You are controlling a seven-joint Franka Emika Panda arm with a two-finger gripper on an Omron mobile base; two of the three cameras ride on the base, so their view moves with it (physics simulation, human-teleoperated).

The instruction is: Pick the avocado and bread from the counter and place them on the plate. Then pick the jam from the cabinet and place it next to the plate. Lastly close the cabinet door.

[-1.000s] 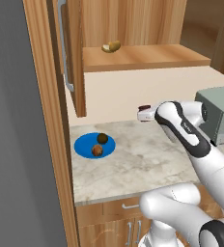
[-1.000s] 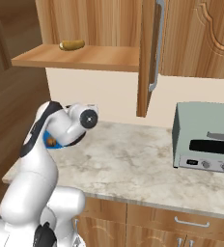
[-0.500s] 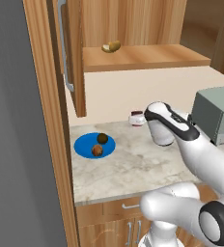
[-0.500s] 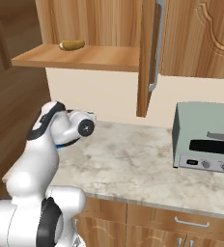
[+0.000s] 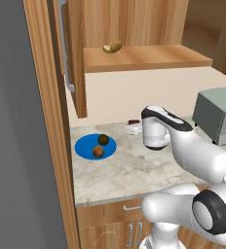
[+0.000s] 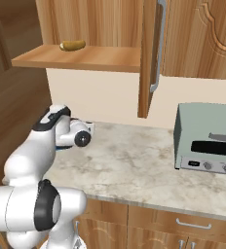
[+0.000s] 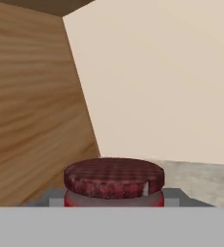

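My gripper is shut on the jam, a small red jar with a dark lid, low over the counter near the back wall, right of the plate. In the hand view the jam sits between my fingers; whether it touches the counter I cannot tell. On the blue plate lie the dark avocado and the orange-brown bread. The cabinet door stands open above the plate. From the right, my gripper pokes out past the arm.
A yellowish-tan lump lies on the cabinet shelf. A grey toaster oven stands at the counter's right end. A tall wooden panel borders the counter on the left. Bare stone lies in front of the arm.
The arm has swung left and slightly down with the jam, bringing it closer to the plate. The avocado and bread on the plate have not moved.
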